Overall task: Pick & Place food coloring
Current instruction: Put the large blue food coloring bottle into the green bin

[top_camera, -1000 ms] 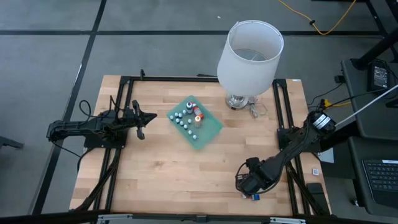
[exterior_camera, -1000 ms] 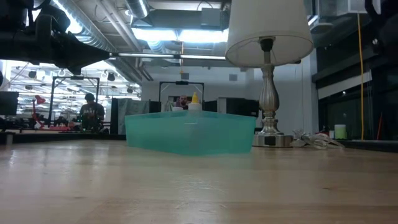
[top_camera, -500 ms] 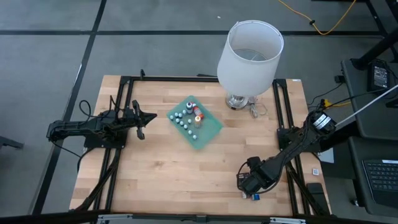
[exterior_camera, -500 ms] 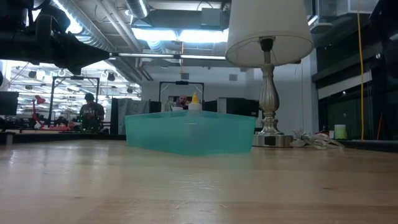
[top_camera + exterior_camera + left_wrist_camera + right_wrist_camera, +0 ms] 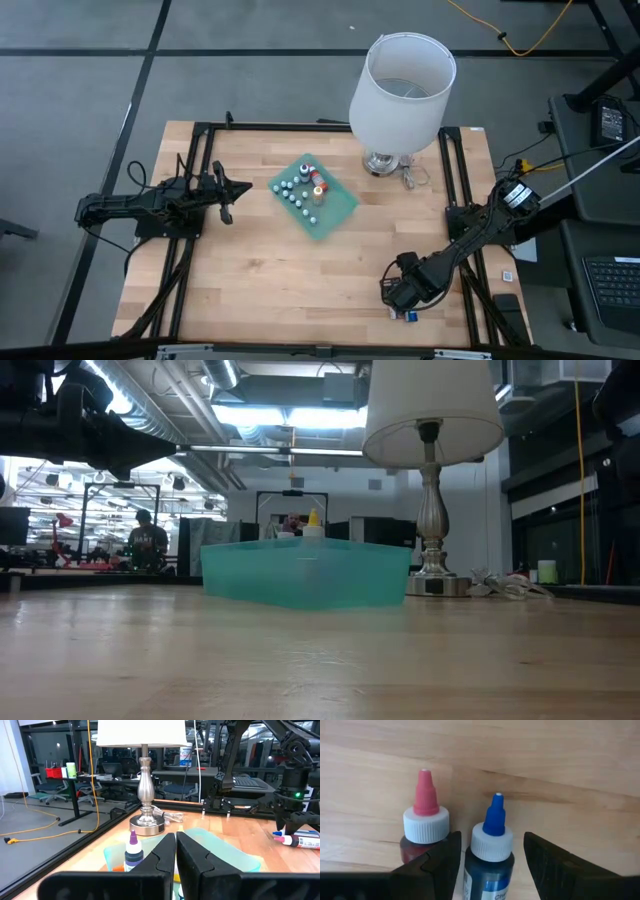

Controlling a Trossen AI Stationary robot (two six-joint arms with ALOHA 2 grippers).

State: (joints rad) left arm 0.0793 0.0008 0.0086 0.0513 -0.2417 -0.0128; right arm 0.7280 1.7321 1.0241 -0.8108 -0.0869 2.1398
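Right gripper [image 5: 404, 300] is low over the front right part of the light wooden table [image 5: 250, 270]. Its wrist view shows two food coloring bottles lying flat on the wood, side by side, long axes parallel, tips pointing away from the gripper. The blue-tipped, white-collared dropper bottle [image 5: 491, 851] lies between the two dark fingers [image 5: 437, 860]. The red-tipped, white-collared dropper bottle [image 5: 423, 822] lies just beside it, outside one finger. Jaws spread around the blue bottle; whether they press on it cannot be told.

Translucent green plastic tray [image 5: 340, 210] sits near table centre, holding the other bottles, most upright, tips up, the orange-red one on its side. The high view shows roughly ten tiny white-capped bottles [image 5: 297, 198] and an orange-red one [image 5: 318, 187]; the exact count cannot be read. In the left wrist view a purple-tipped bottle [image 5: 132, 851] stands upright in the tray.

Left gripper [image 5: 230, 190] hovers to the left of the tray, jaws pressed together, holding nothing.

One lamp with a large white shade [image 5: 402, 88] and silver base stands at the back of the table.
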